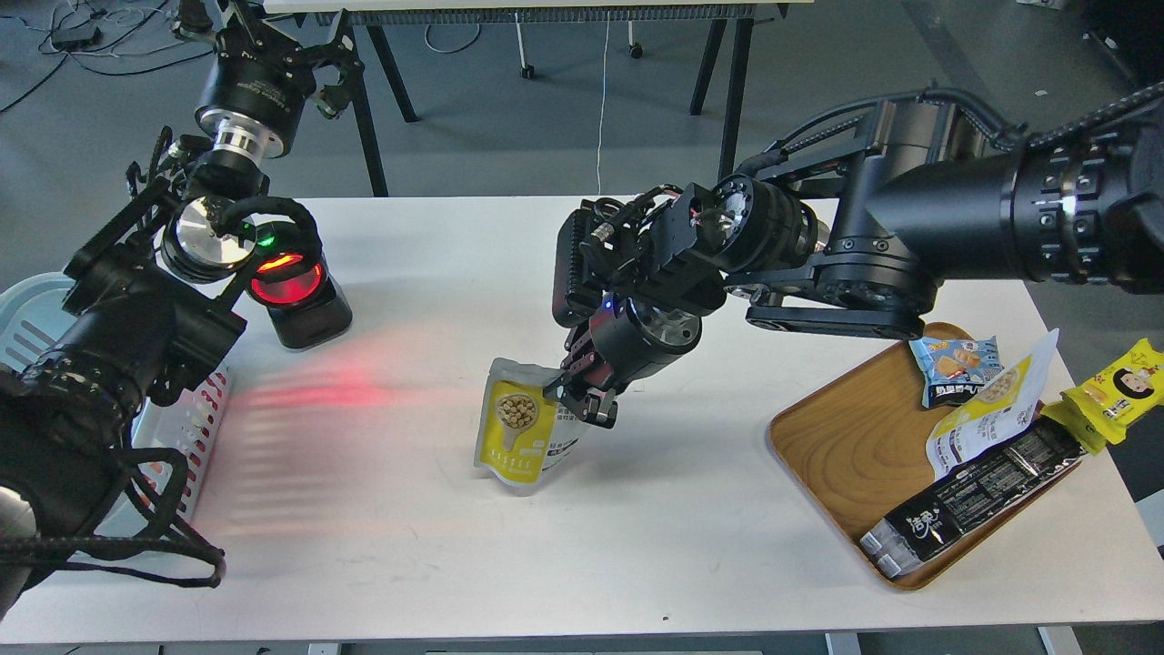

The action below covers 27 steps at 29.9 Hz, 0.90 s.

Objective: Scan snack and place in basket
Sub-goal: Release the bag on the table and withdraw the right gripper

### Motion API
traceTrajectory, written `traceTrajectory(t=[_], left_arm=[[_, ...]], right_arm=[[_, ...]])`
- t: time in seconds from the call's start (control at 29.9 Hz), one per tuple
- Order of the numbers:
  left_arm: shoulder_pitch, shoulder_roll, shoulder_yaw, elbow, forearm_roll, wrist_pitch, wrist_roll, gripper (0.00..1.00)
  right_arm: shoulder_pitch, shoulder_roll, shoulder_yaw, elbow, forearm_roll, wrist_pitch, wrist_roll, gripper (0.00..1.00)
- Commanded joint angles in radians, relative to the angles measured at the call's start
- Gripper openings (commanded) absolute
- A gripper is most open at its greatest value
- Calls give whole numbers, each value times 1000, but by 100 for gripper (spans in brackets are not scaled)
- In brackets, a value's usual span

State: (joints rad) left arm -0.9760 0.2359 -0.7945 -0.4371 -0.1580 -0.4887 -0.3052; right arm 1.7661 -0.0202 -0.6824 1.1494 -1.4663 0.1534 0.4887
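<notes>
A: Starting with the biggest thing, what fills the view?

B: White table (382, 546), running nearly edge to edge. Next in size, the right arm enters from three o'clock and ends at the right gripper (582, 400) near the centre. The left arm comes in from eight o'clock and climbs to the left gripper (259, 36) at eleven o'clock.

A: How do the pincers stand?

B: The right one is clamped on the upper right edge of the snack (523, 437), which hangs tilted just below centre, yellow front facing the camera. Whether its lower end touches the table I cannot tell. The left one is dark and end-on, so I cannot tell its state.

A: And the basket?

B: The basket (36, 318) sits at nine o'clock, mostly hidden behind the left arm, well apart from the snack.

A: Anything smaller?

B: A wooden tray (846, 446) at four o'clock holds a long black packet (973, 496), a blue packet (955, 364) and another yellow-white pouch (991, 414). A bright yellow packet (1123, 391) lies at its right edge. A scanner (300, 291) glowing red stands at ten o'clock, throwing red light on the table.
</notes>
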Motion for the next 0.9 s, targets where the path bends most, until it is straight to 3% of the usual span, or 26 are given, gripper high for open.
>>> traceTrajectory(t=[0.0,0.13,0.37,0.57,0.63,0.87], left_arm=[[-1,0,0,0,0,0,0,100],[-1,3,0,-2,-2,0,0,100],[-6,16,0,-2,0,0,6,100],[-15,49,29,-6,3,0,14,100],[-32,68,76,-12,3,0,14,100],[-73,177,213,-123,18,0,14,100]], right_arm=[[3,-4,4,7,3,0,0,29],[18,-30,14,24,11,0,0,42],[49,-269,193,85,197,15,0,72],[-8,-501,346,164,382,87,0,79],[-51,-579,401,180,438,90,0,95],[-226,-780,618,164,694,90,0,98]])
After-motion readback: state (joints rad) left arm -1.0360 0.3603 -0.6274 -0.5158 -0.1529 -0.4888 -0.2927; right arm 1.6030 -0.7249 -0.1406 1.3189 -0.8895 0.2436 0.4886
